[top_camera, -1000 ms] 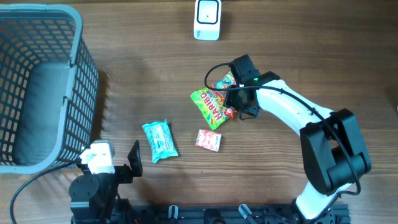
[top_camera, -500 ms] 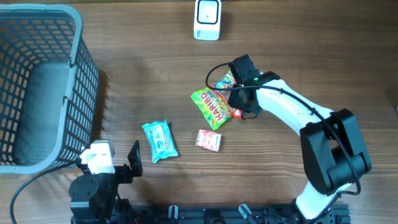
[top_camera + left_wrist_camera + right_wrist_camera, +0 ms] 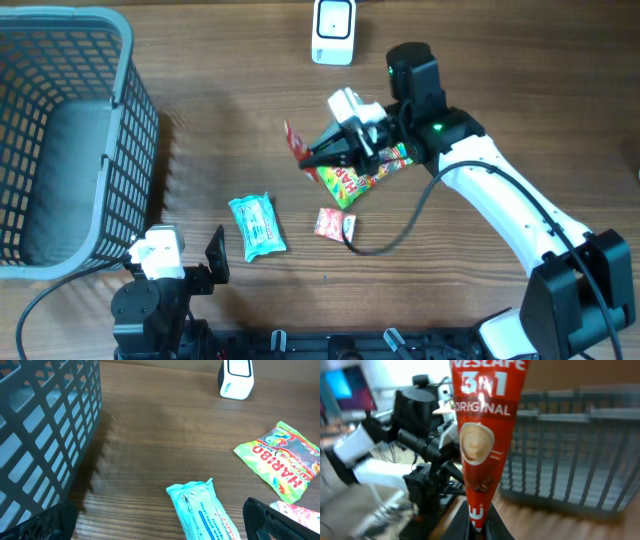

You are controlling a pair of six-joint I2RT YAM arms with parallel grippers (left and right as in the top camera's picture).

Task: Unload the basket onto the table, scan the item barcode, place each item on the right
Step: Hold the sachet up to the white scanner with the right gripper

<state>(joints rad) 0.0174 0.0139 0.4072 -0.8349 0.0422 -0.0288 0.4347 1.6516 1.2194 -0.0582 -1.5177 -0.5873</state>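
Starting down at 7 o'clock by the robot's base: the left gripper (image 3: pixel 160 527) is parked low over the table (image 3: pixel 480 60) with its fingers spread wide, nothing between them. Just ahead of it, around 6 to 7 o'clock, lies a teal tissue pack (image 3: pixel 256 225), and a small pink packet (image 3: pixel 335 225) sits beside that to the right. The grey basket (image 3: pixel 130 100) fills the whole 9 to 10 o'clock side.

Moving up to about the centre, the green Haribo bag (image 3: pixel 345 182) is flat on the wood. Right above it is the action: the right gripper (image 3: pixel 318 155) is clamped tight on the bottom end of a red Nescafe 3in1 sachet (image 3: pixel 293 140), which is held up off the table and sticks out toward 10 o'clock. The wrist view shows it upright with the printed front facing the camera.

Furthest out, at 12 o'clock, the white scanner (image 3: pixel 333 30) stands on its own, well apart from the sachet.

So I'd say the pick is done and we're at the carry-and-present step. Next move needs the arm to swing toward 12 o'clock and turn the sachet so its barcode faces the scanner window. I honestly can't tell which side the barcode is on, the overhead view of it is too thin and blurry.
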